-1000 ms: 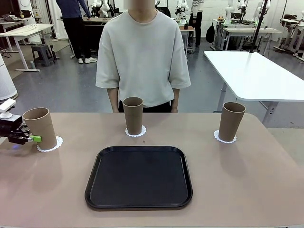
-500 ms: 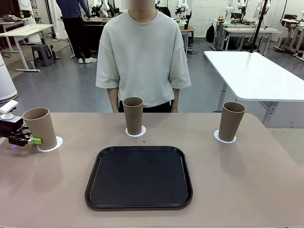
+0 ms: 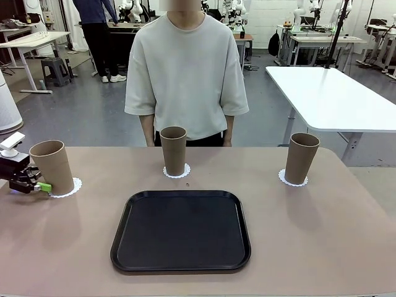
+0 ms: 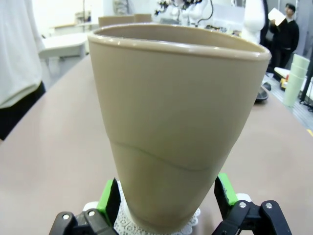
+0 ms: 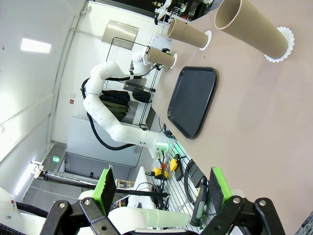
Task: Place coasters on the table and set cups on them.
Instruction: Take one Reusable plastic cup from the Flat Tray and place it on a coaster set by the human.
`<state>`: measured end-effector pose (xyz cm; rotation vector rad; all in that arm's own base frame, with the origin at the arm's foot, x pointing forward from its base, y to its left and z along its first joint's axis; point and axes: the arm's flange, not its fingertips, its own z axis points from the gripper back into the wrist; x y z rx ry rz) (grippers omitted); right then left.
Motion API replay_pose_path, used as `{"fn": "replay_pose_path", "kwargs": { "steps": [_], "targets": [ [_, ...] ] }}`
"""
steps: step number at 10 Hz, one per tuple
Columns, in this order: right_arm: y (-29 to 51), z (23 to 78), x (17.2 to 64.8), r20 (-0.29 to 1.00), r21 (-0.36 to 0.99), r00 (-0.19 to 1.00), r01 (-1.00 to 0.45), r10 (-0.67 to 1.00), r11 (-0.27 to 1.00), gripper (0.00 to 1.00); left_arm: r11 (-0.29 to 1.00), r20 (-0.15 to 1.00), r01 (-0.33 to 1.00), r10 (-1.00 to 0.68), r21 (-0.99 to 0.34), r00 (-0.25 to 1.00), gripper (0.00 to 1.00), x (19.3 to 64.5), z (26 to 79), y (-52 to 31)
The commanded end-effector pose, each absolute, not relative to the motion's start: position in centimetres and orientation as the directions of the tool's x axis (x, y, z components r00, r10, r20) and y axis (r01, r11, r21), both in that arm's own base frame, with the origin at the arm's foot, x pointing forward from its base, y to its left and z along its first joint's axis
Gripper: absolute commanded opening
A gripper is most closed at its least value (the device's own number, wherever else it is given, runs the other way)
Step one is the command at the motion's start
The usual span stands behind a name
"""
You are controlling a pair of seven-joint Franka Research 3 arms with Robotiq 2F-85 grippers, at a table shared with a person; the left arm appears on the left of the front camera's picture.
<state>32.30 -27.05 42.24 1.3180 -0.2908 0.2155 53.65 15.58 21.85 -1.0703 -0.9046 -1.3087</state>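
We've got our left gripper [image 4: 166, 198] released around the left cup [image 3: 52, 166] on its doily [image 3: 73, 187]; right gripper [image 5: 161, 188] spread wide, empty.

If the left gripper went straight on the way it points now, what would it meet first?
The left gripper would meet the cup directly ahead, standing on its coaster. The cup sits between the open green pads, which look just clear of its wall, though the gap is hard to judge.
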Motion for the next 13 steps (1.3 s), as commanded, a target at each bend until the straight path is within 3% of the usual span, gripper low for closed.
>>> {"fn": "replay_pose_path", "kwargs": {
  "steps": [1,8,13],
  "targets": [
    [-27.0,42.5,32.3,0.315,0.923,0.949,-0.302,-0.014,0.240,1.00,-0.053,0.933,0.995,-0.354,-0.088,0.064,1.00,53.7,22.3,16.2],
    [-27.0,42.5,32.3,0.315,0.923,0.949,-0.302,-0.014,0.240,1.00,0.022,0.869,0.999,-0.492,-0.036,0.042,1.00,52.7,25.2,21.5],
    [-27.0,42.5,32.3,0.315,0.923,0.949,-0.302,-0.014,0.240,1.00,0.130,0.680,0.979,-0.733,0.158,-0.012,1.00,45.2,37.5,22.2]
  ]
}}
